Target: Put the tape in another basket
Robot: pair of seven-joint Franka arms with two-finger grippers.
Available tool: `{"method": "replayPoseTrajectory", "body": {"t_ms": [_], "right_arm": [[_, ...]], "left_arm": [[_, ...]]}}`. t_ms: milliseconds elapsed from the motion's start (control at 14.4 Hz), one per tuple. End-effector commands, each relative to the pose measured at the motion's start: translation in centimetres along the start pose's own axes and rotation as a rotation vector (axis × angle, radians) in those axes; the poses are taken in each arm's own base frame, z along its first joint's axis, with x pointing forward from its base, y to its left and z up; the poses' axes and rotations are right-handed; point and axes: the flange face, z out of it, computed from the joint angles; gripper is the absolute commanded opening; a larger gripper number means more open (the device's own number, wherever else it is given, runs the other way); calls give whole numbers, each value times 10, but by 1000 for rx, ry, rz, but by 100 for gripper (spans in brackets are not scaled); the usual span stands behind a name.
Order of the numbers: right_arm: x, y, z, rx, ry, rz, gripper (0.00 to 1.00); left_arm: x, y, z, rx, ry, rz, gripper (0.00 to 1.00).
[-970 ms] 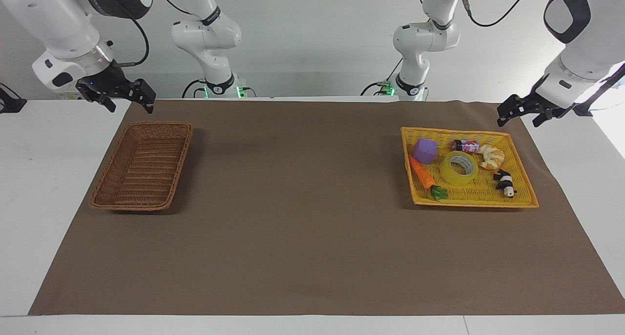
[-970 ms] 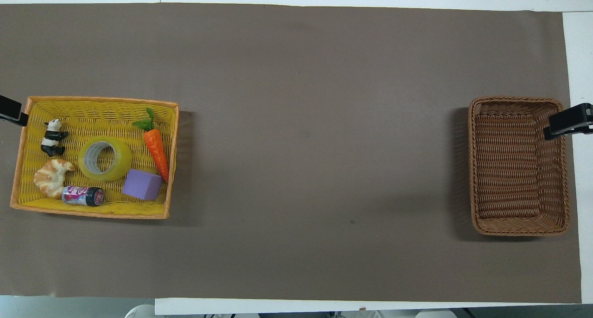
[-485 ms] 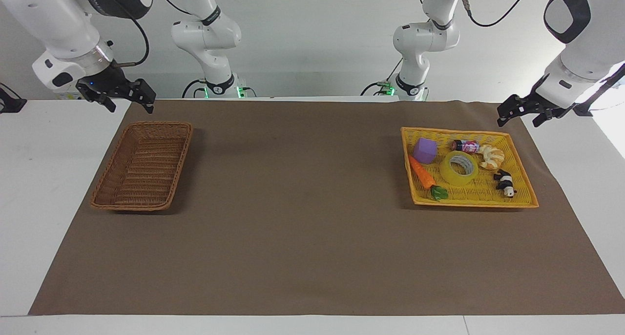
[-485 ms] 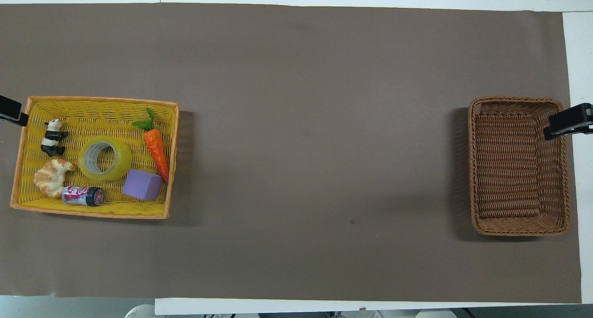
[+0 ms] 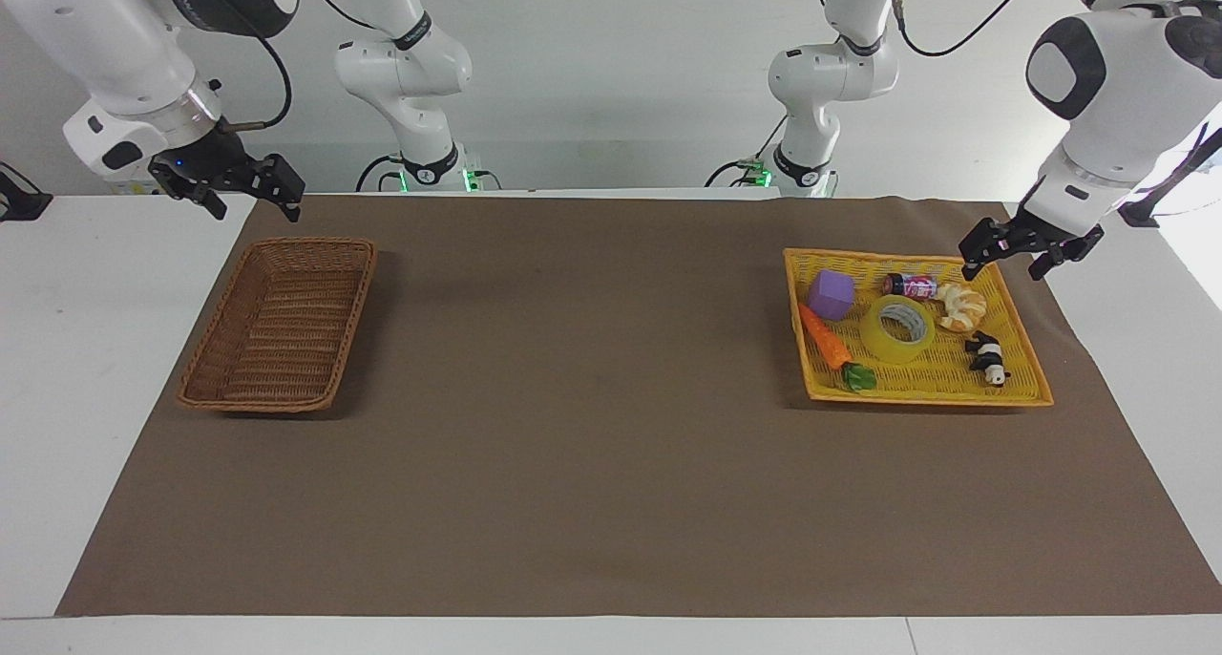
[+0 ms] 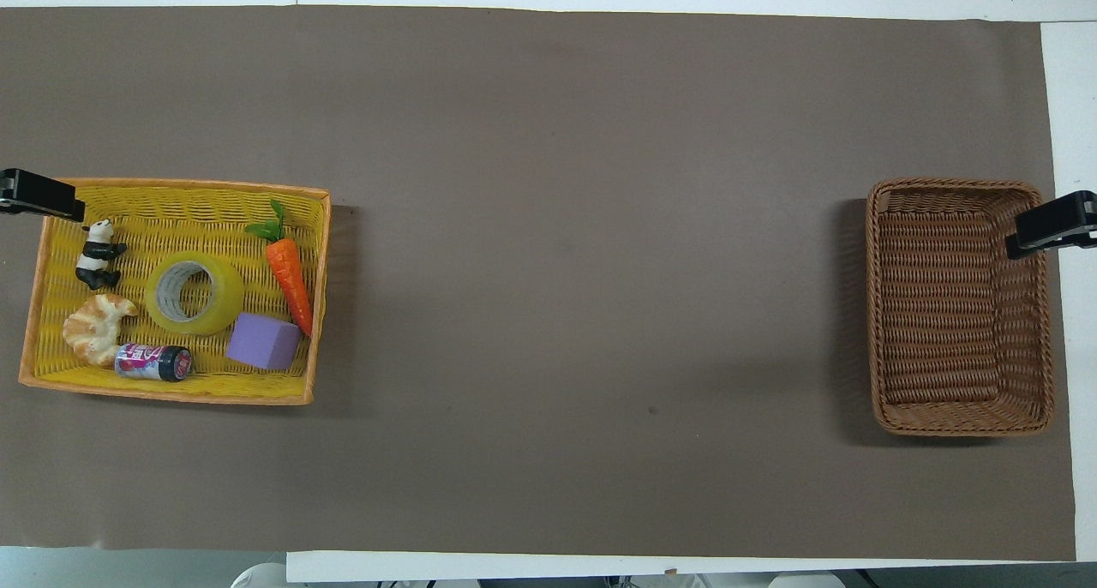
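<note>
The tape (image 5: 897, 328) (image 6: 194, 293), a yellow roll with a pale core, lies flat in the middle of the yellow-orange tray basket (image 5: 926, 399) (image 6: 171, 393). My left gripper (image 5: 1000, 271) hangs open and empty over that tray's corner by the panda and apart from the tape. One of its fingers (image 6: 38, 204) shows at the edge of the overhead view. The brown wicker basket (image 5: 355, 292) (image 6: 956, 183) stands empty at the right arm's end. My right gripper (image 5: 258, 214) waits open above that basket's outer long side.
Around the tape in the tray lie a purple cube (image 5: 830, 294), a toy carrot (image 5: 827, 338), a small bottle (image 5: 912, 285), a croissant (image 5: 962, 306) and a panda figure (image 5: 987, 357). A brown mat (image 5: 592, 397) covers the table between the two baskets.
My left gripper has come down and inward a little, over the yellow tray's corner. The right arm, the tape and both baskets have not moved.
</note>
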Motion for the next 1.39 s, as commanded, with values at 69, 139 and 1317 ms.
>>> {"method": "replayPoseTrajectory", "body": {"t_ms": [69,139,1317], "right_arm": [[-6,0,1,1,9,-12,100],[-6,0,1,1,9,-12,100],[-6,0,1,1,9,-12,100]], "left_arm": [[-37,-10,30,17,19,-20,100],[-41,-10,42,12,0,-18,100],[-51,-19,175,0,-41,-15,100]]}}
